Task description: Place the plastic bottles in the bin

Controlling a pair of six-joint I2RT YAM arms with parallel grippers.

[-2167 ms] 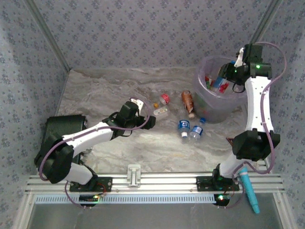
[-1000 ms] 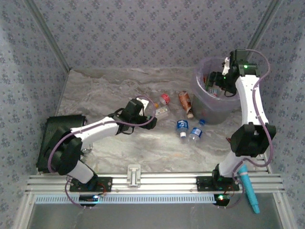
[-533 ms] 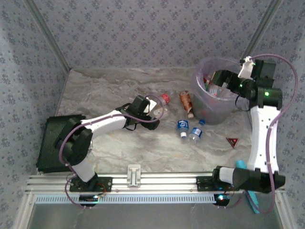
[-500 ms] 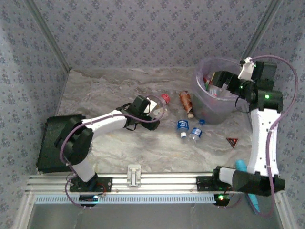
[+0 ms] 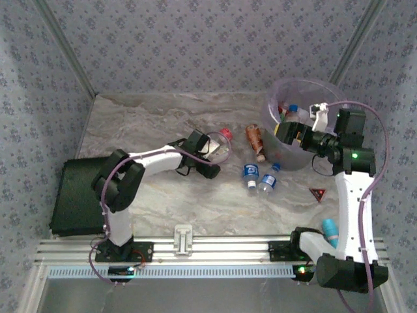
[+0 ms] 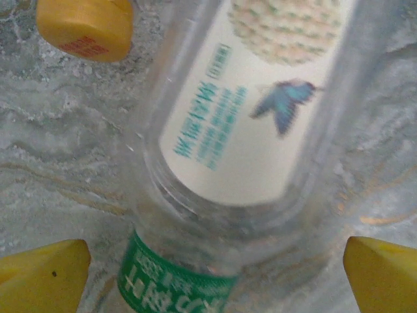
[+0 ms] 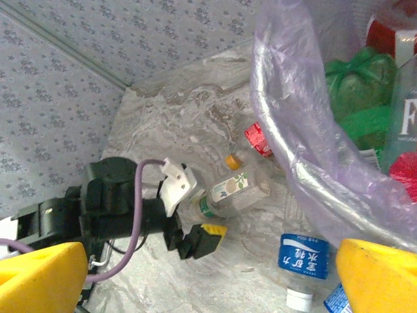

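**Left arm.** Reaches low across the marbled table from its base towards the middle, elbow folded back near the shoulder. The left gripper is pitched down over a clear bottle. Pincer wide: the yellow fingertips stand either side of the bottle's neck end, apart from it, with no grip.

**Clear bottle.** Lies on its side mid-table, with a white label bearing a blue bird and a green band at the neck.

**Right arm.** Stands tall from its base, forearm bent over leftwards. The right gripper hangs at the near rim of the bin. Pincer wide, with nothing between the pads.

**Bin.** Far right of the table, round and translucent, with a lilac liner. Green bottles and red-labelled ones lie inside.

**Loose on the table:**
- An orange cap lies just beside the clear bottle; what it belongs to I cannot tell.
- A red-labelled bottle lies near, on the far side.
- An orange-brown bottle lies just left of the bin.
- Two blue-labelled bottles lie side by side, nearer the arms, between the two grippers.

**Other.**
- A black mat lies at the left edge.
- A small red triangle lies beside the right arm.
- A teal tool sits near the right base, partly hidden by the arm.
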